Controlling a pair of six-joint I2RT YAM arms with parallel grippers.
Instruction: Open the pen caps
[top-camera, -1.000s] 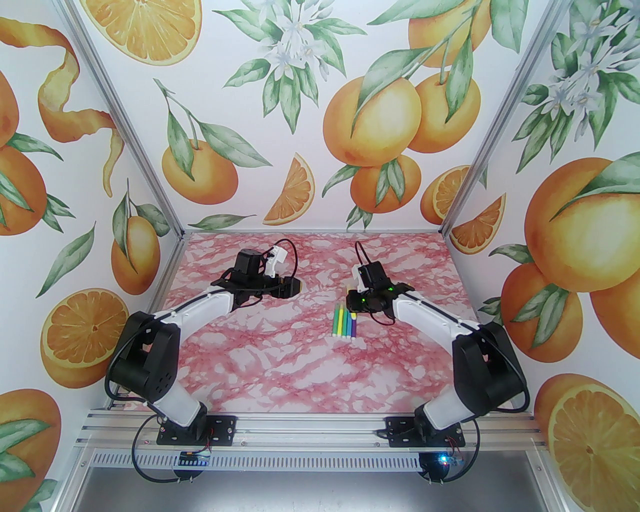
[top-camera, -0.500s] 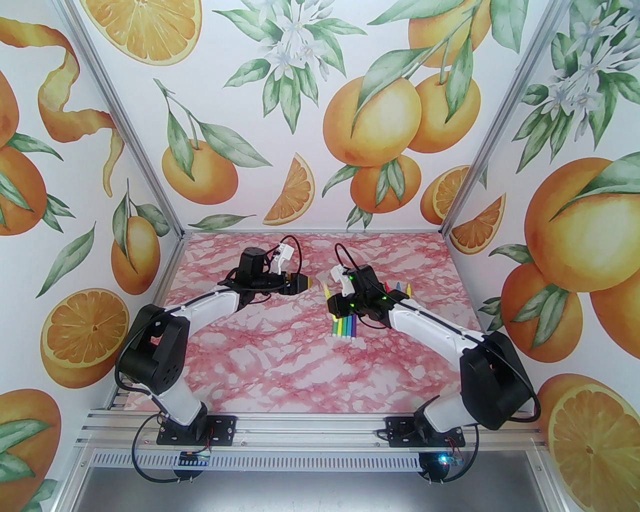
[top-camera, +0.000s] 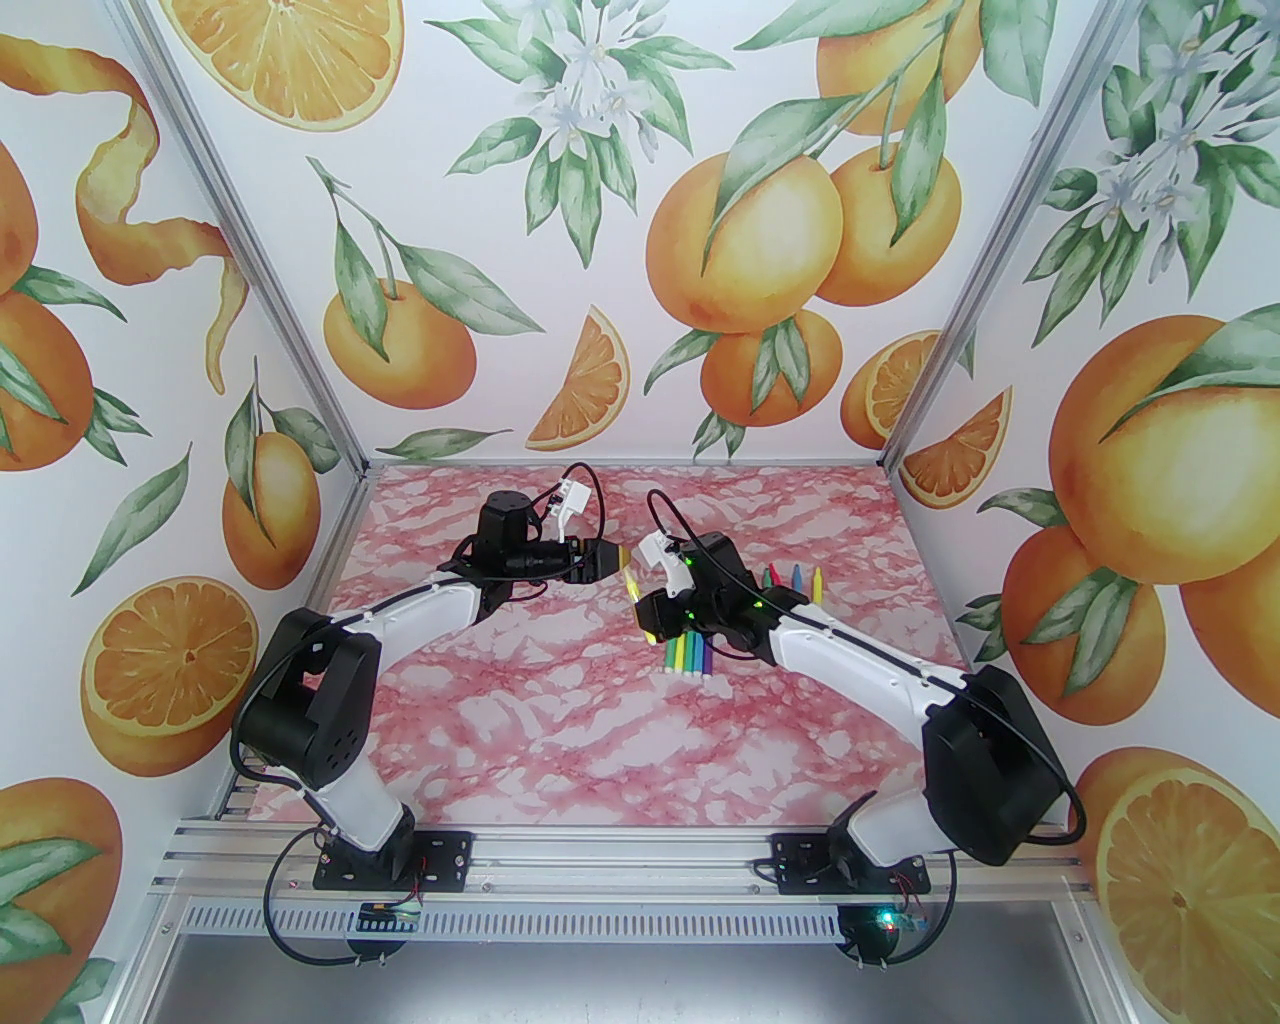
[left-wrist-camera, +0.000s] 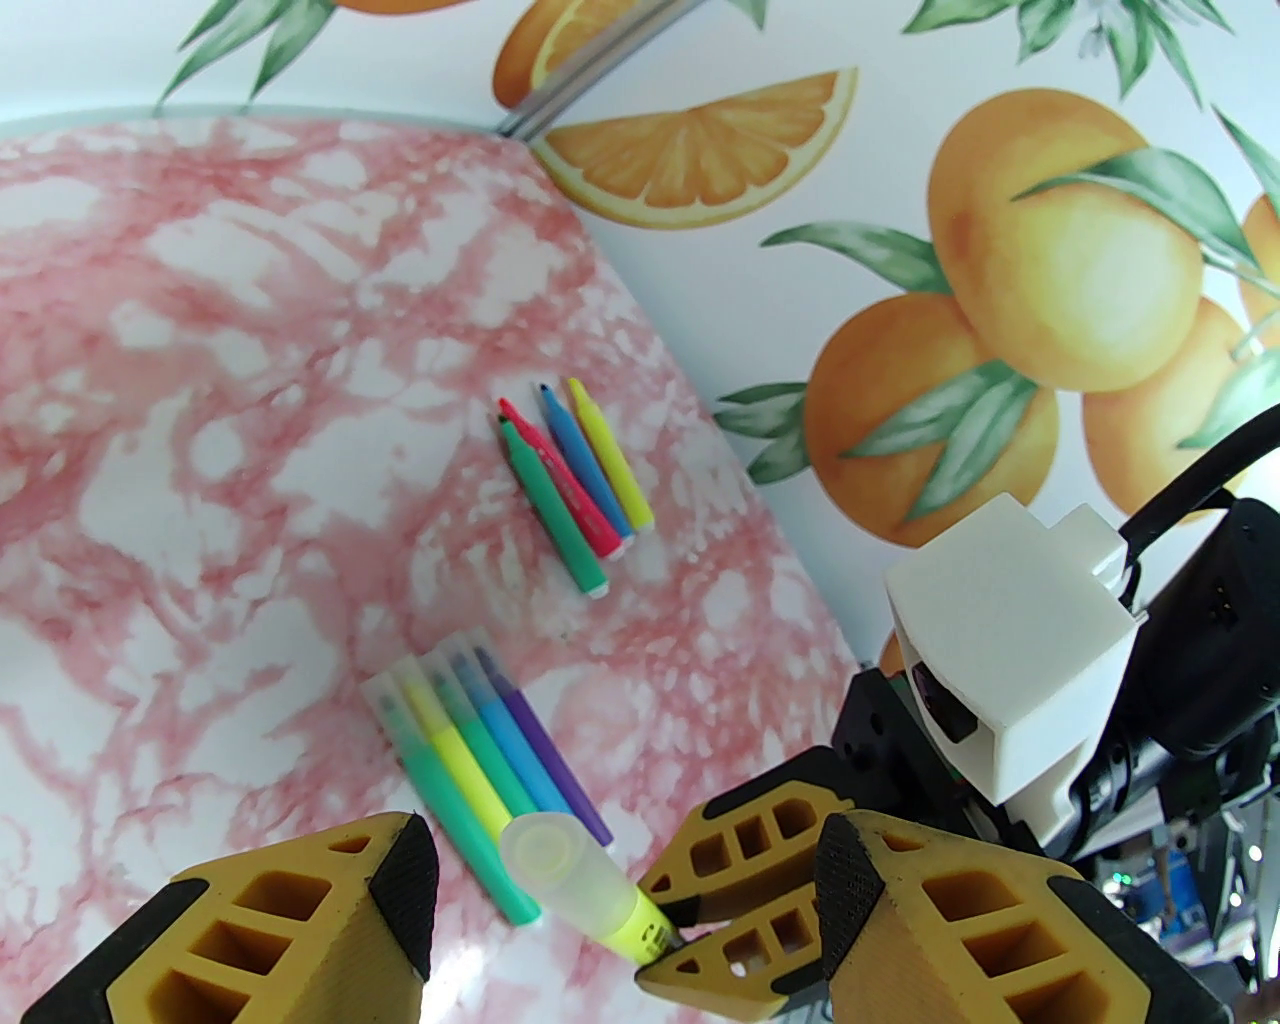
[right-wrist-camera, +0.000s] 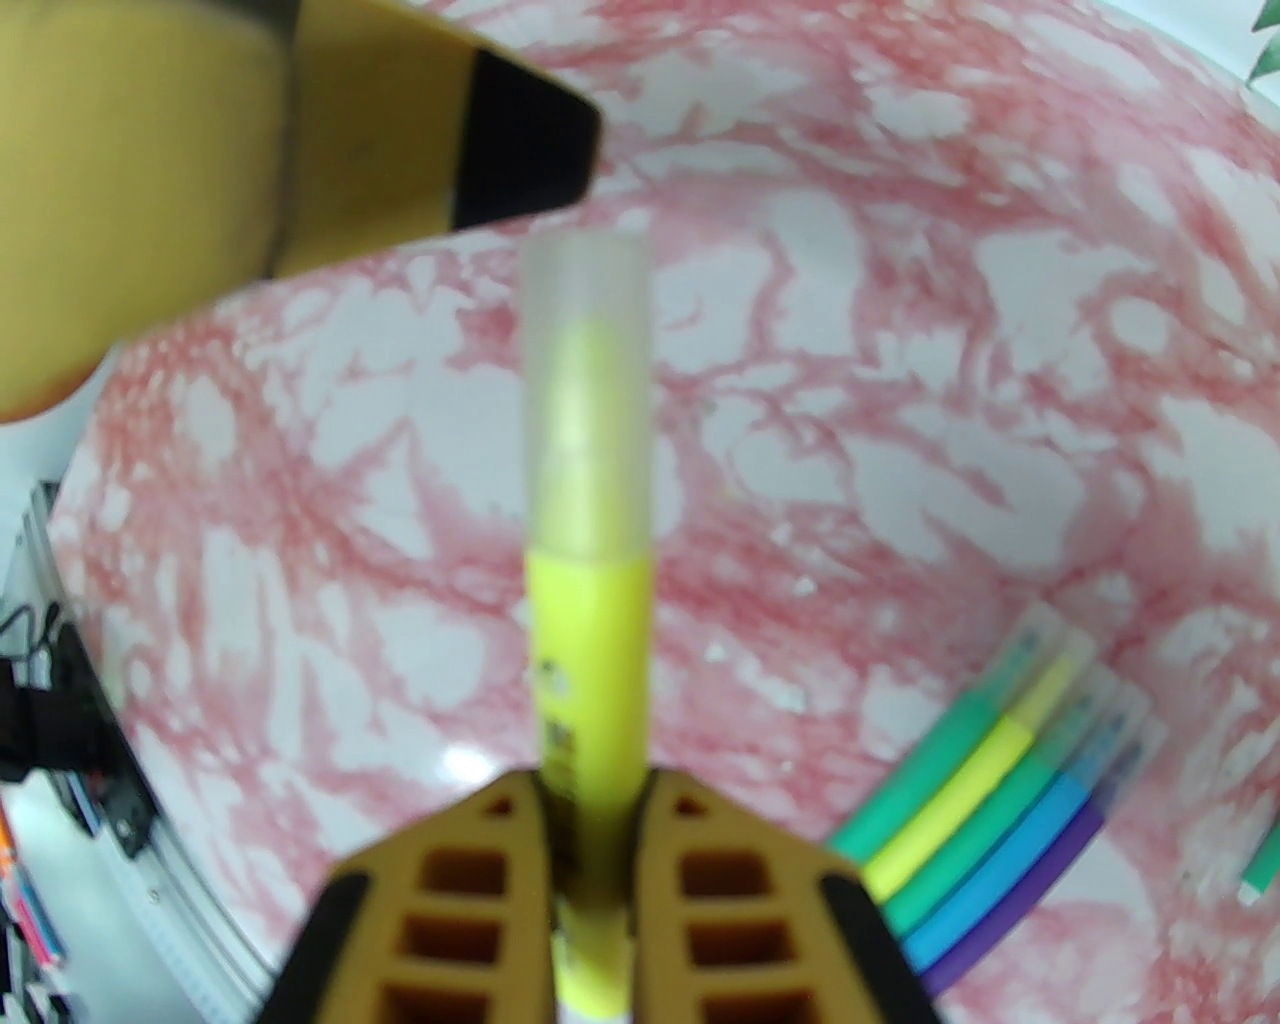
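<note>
**Right tool** (right-wrist-camera: 595, 860): closed on the barrel of the yellow marker (right-wrist-camera: 590, 650). Both fingers press flat against the barrel's sides. The marker projects straight out past the fingertips and is held above the counter (top-camera: 560, 740).

**Cap** (right-wrist-camera: 585, 390): seated on the free end of the held marker. It is a short, frosted, translucent sleeve with a flat end, not a solid colour. The marker's pale yellow nose shows dimly through it. A sharp line marks where the frosted plastic meets the bright yellow barrel.

**Left tool** (left-wrist-camera: 628, 890): fingers spread wide, nothing held. In the left wrist view, the cap's flat end lies in the gap between the two fingers. In the right wrist view, one black-padded fingertip (right-wrist-camera: 525, 135) sits just beside the cap's end, with counter showing between them. You can see no contact. In the top view, the left tool points toward the capped end and the two tools face each other over the far middle of the counter.

**On the counter:**
- Near the right tool, you see a row of five markers (left-wrist-camera: 490, 740) lying side by side and touching: green, yellow, green, blue, purple.
- Each of them wears one of the five caps (left-wrist-camera: 440, 680). These are the same frosted type, all point the same way, and each marker's colour shows faintly inside.
- Apart from that row, toward the far right corner, four uncapped markers (left-wrist-camera: 575, 480) lie close together: green, red, blue, yellow. Their pointed tips are bare.
</note>
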